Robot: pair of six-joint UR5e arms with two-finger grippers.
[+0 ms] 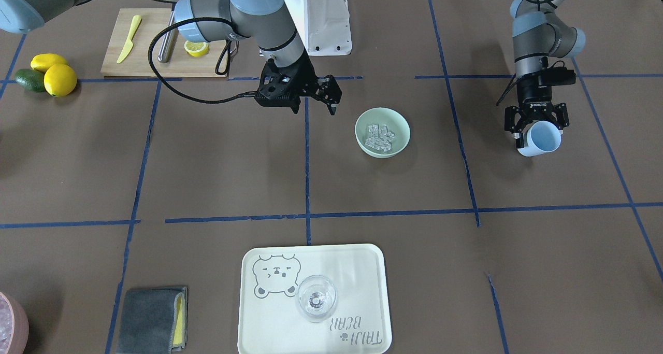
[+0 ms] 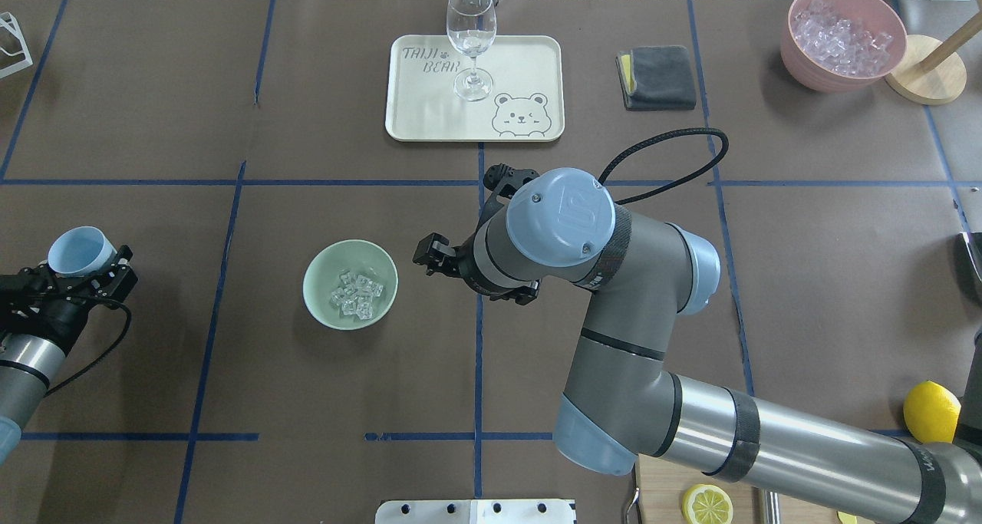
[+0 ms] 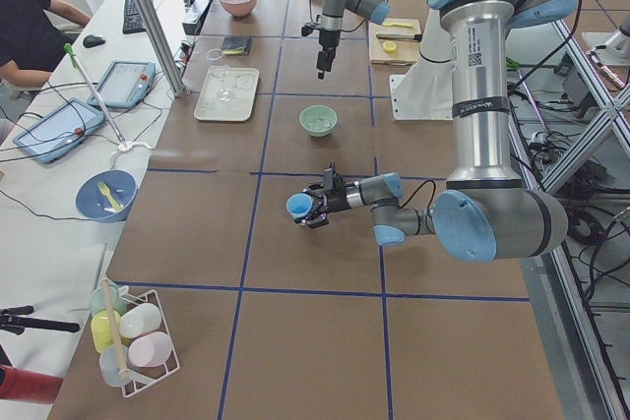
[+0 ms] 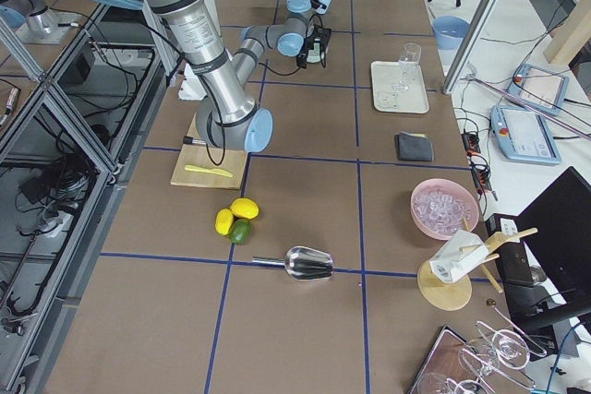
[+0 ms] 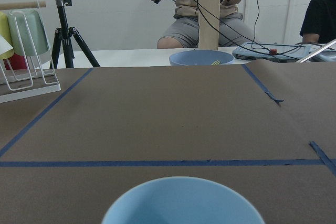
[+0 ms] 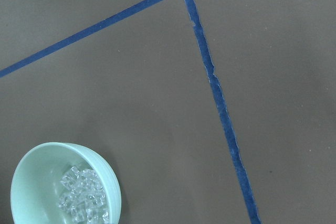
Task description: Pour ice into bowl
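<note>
The ice lies heaped in the mint-green bowl on the brown table. Well apart from it, the left gripper stands open around an upright light blue cup. The right gripper hovers near the bowl, spread wide and empty.

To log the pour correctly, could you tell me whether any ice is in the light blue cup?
No, the cup shows a bare interior in the overhead view, while the ice lies in the bowl.
</note>
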